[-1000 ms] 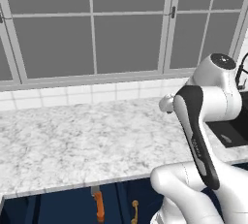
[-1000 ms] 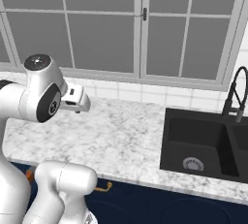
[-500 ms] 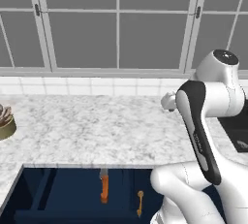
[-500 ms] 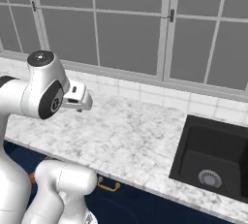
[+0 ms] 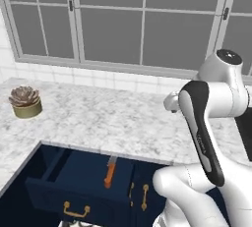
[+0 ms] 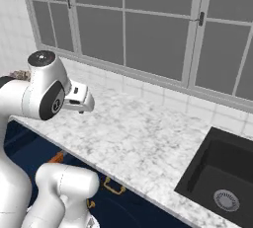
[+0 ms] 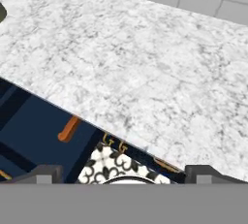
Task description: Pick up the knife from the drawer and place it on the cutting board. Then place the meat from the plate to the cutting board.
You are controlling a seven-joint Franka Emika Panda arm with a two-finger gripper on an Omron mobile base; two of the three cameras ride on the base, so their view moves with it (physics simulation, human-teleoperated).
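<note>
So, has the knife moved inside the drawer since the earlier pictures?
No. The knife lies at the same spot in the drawer, its blade by the counter edge; the whole picture shifted because the base drove.

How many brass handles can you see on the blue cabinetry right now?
4: one on the open drawer front, two upright ones beside it, and a level one under the counter edge to the right. Others may be hidden behind the arm.

Small potted succulent [image 5: 23, 101] on the marble counter [image 5: 98, 118], black sink [image 6: 222, 182] set into it, windows [image 5: 142, 19] behind.
</note>
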